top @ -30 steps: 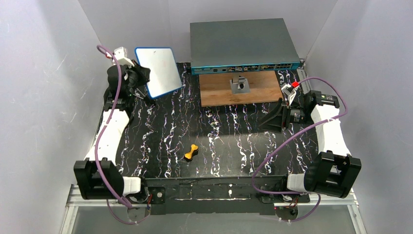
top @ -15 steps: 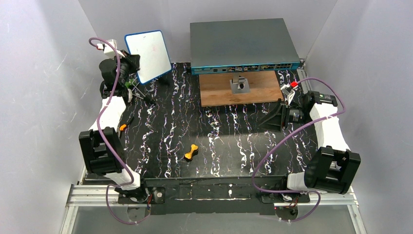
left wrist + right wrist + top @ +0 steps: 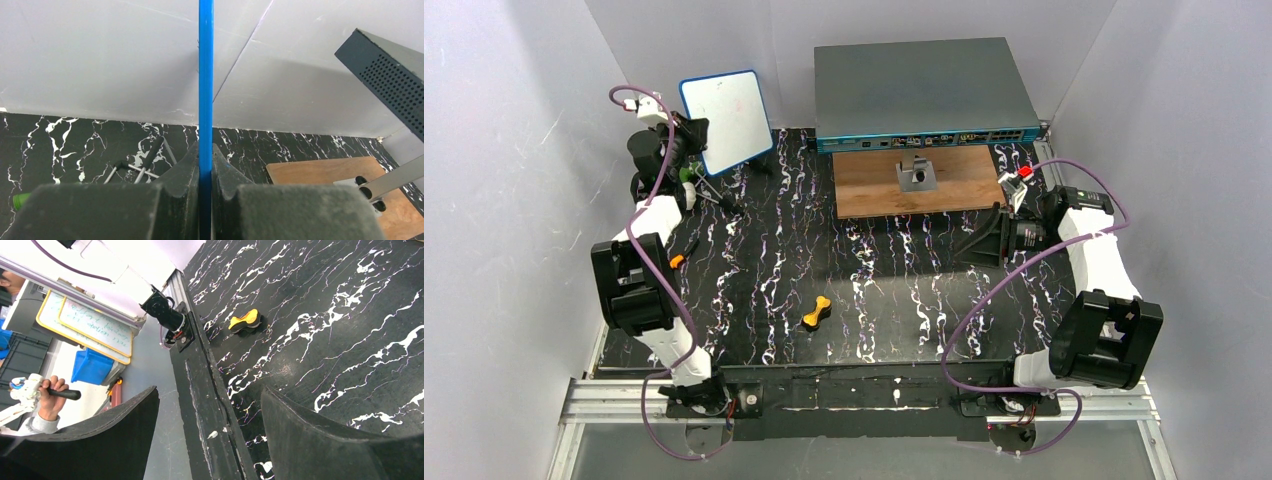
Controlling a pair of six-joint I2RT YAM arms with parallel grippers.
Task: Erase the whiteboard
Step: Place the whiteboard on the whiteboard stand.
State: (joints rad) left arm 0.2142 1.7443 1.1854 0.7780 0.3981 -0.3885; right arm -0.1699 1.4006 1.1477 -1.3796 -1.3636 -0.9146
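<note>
Left fingers are clamped shut on the whiteboard. In the left wrist view its blue rim runs straight up from between the two pads, edge-on, with both pads pressed against it.

From the top view the whiteboard is in the air over the far left corner of the desk, held by its left edge. It's tilted, with the white face turned up and toward the camera. The face looks mostly white; there may be faint marks, but they're too small to tell.

It sits well left of the grey box, not touching it. The box's perforated side shows at the right edge of my left wrist view.

Right fingers are spread wide and holding nothing. They're well above the right side of the desk, pointing in toward the middle, just off the near right corner of the wooden board.

The wooden board lies flat in front of the grey box with a small metal bracket on it.

An orange piece lies alone on the desk near the front centre, well apart from both arms. It also shows in the right wrist view, beyond the gap between my right fingers.

A green-tipped thing lies on the desk below the left wrist; I can't tell what it is.
</note>
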